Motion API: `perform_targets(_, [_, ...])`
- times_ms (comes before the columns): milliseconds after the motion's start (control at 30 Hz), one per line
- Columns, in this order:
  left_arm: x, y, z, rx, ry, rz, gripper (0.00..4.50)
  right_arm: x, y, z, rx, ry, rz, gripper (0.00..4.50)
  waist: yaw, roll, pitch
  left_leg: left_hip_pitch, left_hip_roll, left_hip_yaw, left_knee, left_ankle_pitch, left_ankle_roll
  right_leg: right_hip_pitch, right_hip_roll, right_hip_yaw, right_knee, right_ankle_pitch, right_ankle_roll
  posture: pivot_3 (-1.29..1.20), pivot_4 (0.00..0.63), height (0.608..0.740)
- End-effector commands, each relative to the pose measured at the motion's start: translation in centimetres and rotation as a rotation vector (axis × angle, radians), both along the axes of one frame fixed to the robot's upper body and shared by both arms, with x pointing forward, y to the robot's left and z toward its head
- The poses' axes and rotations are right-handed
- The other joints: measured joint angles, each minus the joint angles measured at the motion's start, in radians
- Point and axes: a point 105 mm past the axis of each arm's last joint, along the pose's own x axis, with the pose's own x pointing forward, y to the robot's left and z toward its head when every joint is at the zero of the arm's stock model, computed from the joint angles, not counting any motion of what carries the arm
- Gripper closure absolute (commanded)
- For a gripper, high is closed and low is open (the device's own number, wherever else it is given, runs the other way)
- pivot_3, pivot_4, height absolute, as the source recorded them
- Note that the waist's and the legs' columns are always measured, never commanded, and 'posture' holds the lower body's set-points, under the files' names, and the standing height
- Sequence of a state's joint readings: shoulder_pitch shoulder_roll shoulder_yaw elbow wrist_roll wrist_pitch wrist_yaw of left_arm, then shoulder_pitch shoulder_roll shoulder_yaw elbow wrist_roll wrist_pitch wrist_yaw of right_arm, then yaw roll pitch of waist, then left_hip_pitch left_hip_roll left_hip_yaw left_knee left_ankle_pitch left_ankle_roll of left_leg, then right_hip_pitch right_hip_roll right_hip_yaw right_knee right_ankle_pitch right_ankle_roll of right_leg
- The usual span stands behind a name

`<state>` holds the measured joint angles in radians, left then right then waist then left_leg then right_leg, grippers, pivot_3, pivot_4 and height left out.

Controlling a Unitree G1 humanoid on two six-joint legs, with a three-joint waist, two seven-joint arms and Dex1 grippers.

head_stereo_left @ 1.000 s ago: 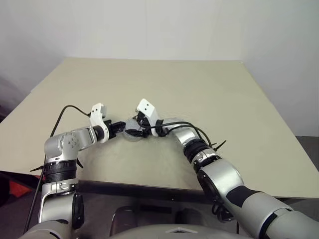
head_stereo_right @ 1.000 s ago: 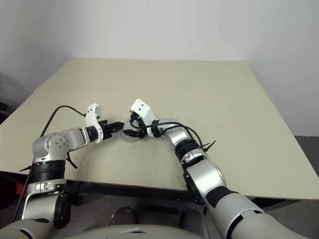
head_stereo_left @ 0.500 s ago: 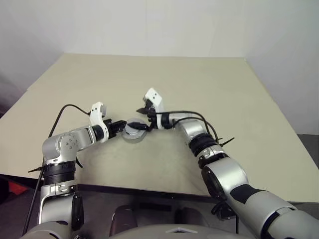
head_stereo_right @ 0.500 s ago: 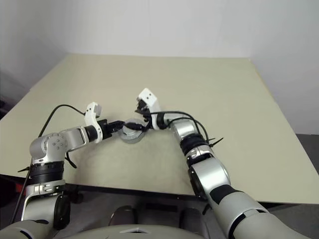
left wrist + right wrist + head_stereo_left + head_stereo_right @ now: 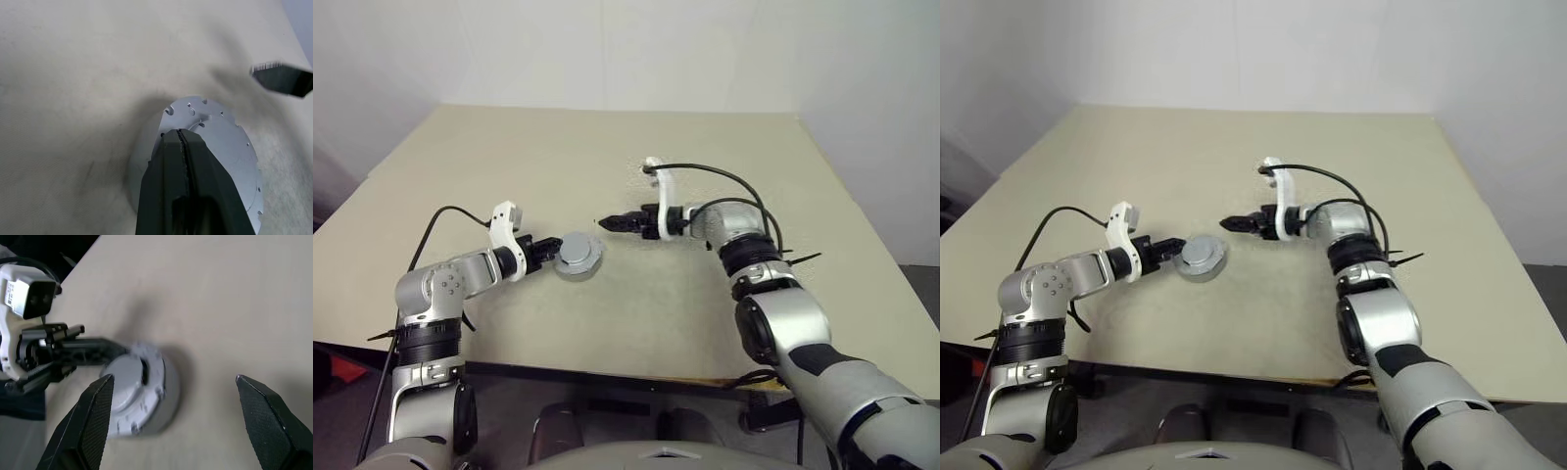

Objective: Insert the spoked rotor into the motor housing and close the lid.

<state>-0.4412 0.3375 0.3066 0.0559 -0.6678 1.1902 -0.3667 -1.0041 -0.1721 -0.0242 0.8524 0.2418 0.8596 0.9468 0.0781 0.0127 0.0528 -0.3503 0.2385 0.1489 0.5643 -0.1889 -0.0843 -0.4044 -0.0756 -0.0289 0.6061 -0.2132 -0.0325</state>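
Silver-grey motor housing (image 5: 578, 255) sits left of centre on my beige table (image 5: 705, 313), its lid (image 5: 215, 142) on top.
My left gripper (image 5: 551, 250) rests against its left side, fingers pressed together; my right gripper (image 5: 607, 223) hangs spread, just upper right, apart.

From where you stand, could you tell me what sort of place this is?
Probably a lab or test room: a bare beige table against plain white walls, with just one silver motor assembly on it.

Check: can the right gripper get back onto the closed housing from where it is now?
Probably yes. The right gripper hangs open beside the motor housing with bare table between them; the left gripper, shut, touches only the left side.
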Motion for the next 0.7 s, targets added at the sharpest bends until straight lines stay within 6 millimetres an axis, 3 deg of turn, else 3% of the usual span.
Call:
perform_targets(33, [-1.0, -1.0, -1.3, 0.001, 0.056, -0.051, 4.50, -0.8, -1.0, 0.2, 0.062, 0.145, -0.008, 0.01, 0.004, 0.000, 0.000, 0.000, 0.000, 0.000, 0.000, 0.000, 0.000, 0.000, 0.000, 0.000, 0.000, 0.000, 0.000, 0.00, 0.000, 0.740])
perform_targets(233, [-1.2, -0.7, -1.5, 0.010, 0.053, -0.044, 4.50, -2.3, -1.1, -1.4, 0.065, 0.292, -0.002, 0.01, 0.019, 0.000, 0.000, 0.001, 0.001, 0.001, 0.001, 0.001, -0.001, 0.000, 0.000, 0.000, 0.001, 0.000, 0.000, 0.00, 0.000, 0.740])
perform_targets(467, [-1.3, -0.1, -1.3, 0.028, 0.040, -0.029, 4.50, -4.4, 2.0, -3.5, 0.100, 0.407, 0.032, 0.01, 0.018, -0.001, -0.001, 0.002, 0.001, 0.001, 0.001, 0.001, -0.002, 0.002, 0.000, 0.000, 0.002, 0.000, 0.000, 0.00, 0.000, 0.740])
perform_targets(700, [-1.6, 0.4, -1.3, 0.041, 0.038, -0.015, 4.50, -4.3, 5.3, -2.6, 0.180, 0.409, 0.025, 0.01, 0.014, -0.001, -0.001, 0.004, 0.002, 0.001, -0.002, 0.003, -0.005, 0.002, 0.001, 0.000, 0.003, 0.000, 0.000, 0.00, 0.000, 0.740])
